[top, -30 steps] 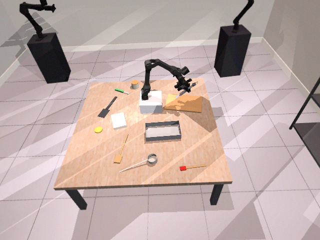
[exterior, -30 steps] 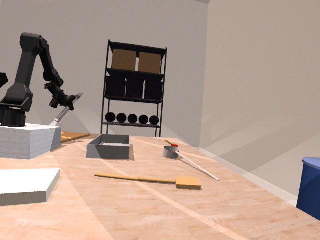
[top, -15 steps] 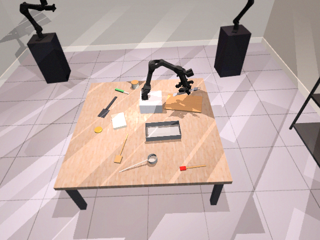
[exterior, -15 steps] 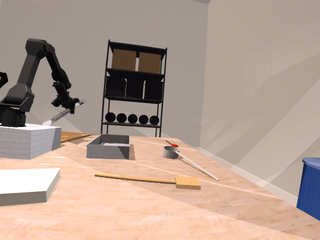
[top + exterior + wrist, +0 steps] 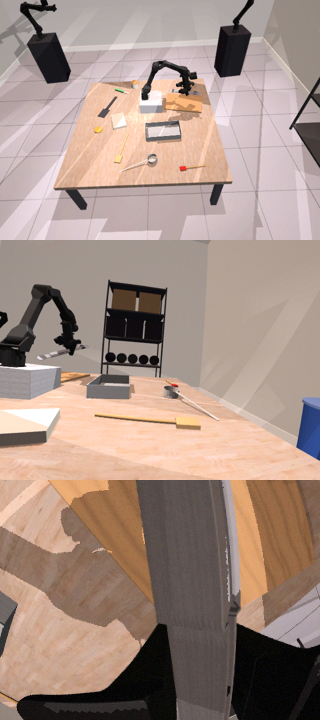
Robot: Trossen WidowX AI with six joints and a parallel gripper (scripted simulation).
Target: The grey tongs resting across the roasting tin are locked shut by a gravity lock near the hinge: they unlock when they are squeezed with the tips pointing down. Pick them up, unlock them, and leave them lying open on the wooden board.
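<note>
Grey metal tongs (image 5: 177, 91) (image 5: 58, 352) (image 5: 195, 580) hung aslant in the air, clamped in the black parallel-jaw gripper (image 5: 186, 92) (image 5: 71, 351) (image 5: 186, 623)
The end nearer the arm's base sat lower; below lay the flat orange-brown wooden board (image 5: 183, 106) (image 5: 73, 376) (image 5: 122, 535), just beside the white rectangular block (image 5: 151, 108) (image 5: 15, 384) under the arm, with the open dark-grey rectangular roasting tin (image 5: 163, 138) (image 5: 108, 391) (image 5: 6, 605) apart from both
</note>
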